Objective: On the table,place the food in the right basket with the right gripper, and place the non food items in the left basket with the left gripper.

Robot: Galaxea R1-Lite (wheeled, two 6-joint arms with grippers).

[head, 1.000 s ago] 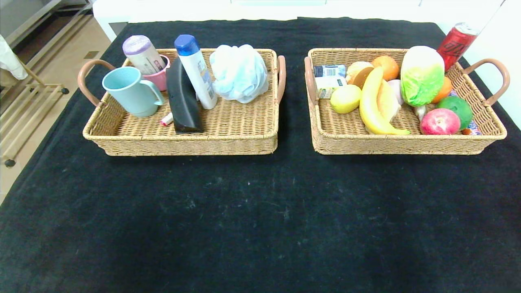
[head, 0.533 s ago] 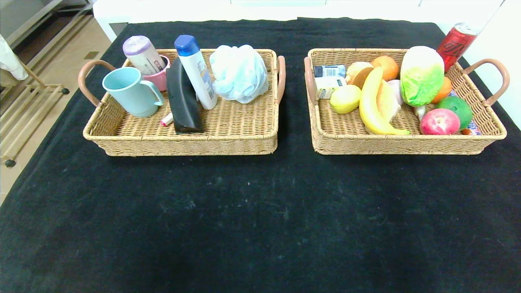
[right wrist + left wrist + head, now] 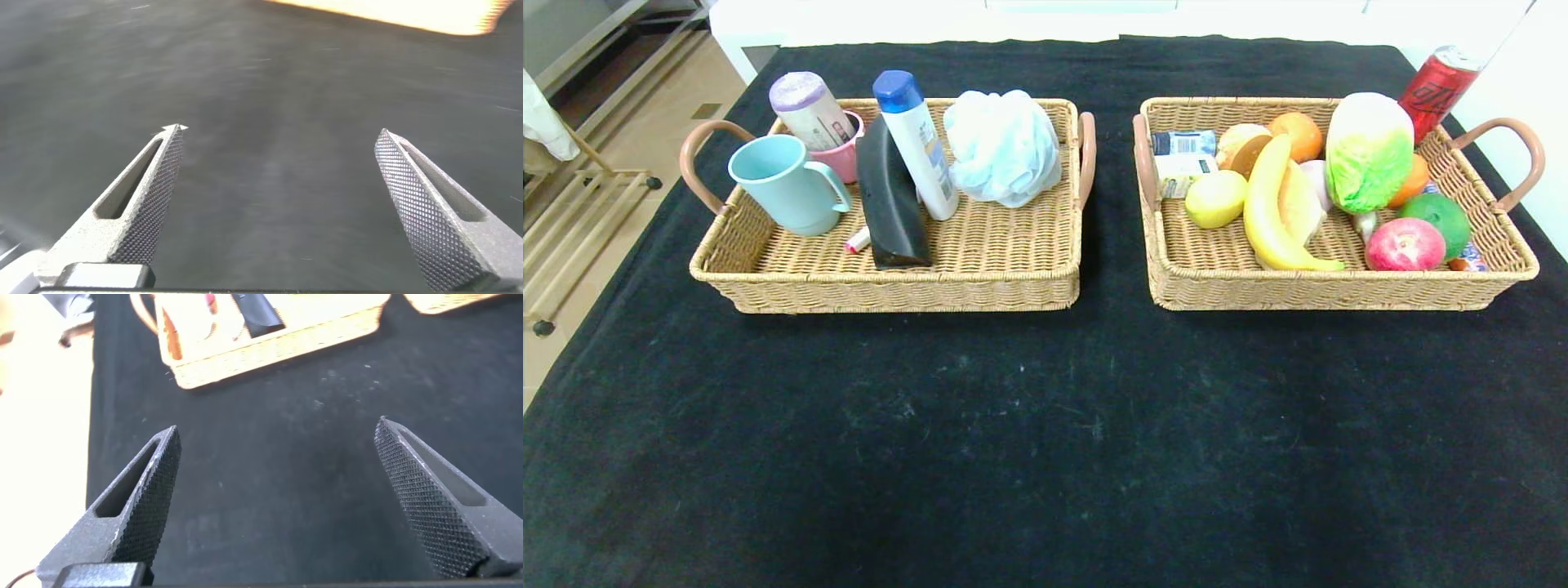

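Head view shows everything sorted, so either spread, empty hand, left hand (image 3: pixel 274 498) or right hand (image 3: pixel 274 204), reaching toward the baskets ahead could topple the leaning red can (image 3: pixel 1437 88).

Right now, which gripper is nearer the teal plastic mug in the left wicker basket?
Left. The left gripper hovers, fingers open, over black cloth short of the left wicker basket holding the teal plastic mug; the right gripper hovers before the other basket.

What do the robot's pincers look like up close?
Each wrist view shows two long grey fingers tapering to a point. The left pincer has dark fingers with a fine dimpled grip on the inner faces and a slot along the side. The right pincer looks the same, slightly lighter grey. No cables or markings show.
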